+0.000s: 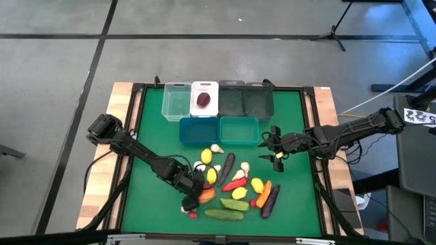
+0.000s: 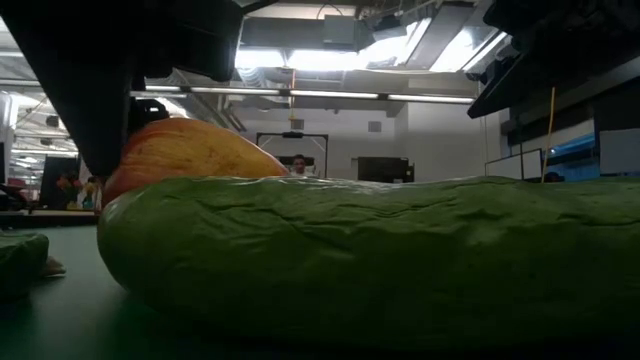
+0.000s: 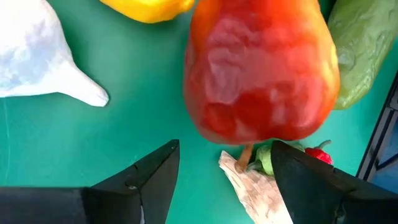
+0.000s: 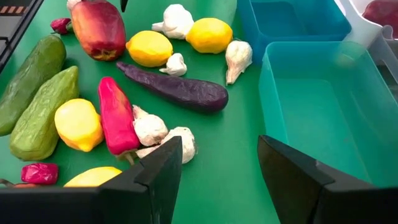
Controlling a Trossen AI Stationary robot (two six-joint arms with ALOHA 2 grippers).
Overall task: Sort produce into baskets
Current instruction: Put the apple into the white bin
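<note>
The produce lies in a heap on the green mat (image 1: 153, 136): lemons (image 1: 206, 157), garlic (image 1: 216, 148), an eggplant (image 1: 227, 165), red peppers, cucumbers (image 1: 223, 214). My left gripper (image 1: 196, 188) is open, low over the heap's left side. In its wrist view the gripper (image 3: 225, 149) has its fingers just short of a red-orange fruit (image 3: 261, 68), one on either side of its near end, touching nothing. My right gripper (image 1: 276, 148) is open and empty, above the mat beside the teal bin (image 1: 239, 129). The white bin (image 1: 204, 87) holds one dark red fruit (image 1: 203, 101).
Six bins stand at the far side: clear (image 1: 176, 101), white, two dark grey (image 1: 231, 99), (image 1: 259, 101), then blue (image 1: 199, 129) and teal in front. A garlic (image 3: 252, 183) lies between my left fingers. A cucumber (image 2: 380, 260) fills the low view. Bare mat lies left and right of the heap.
</note>
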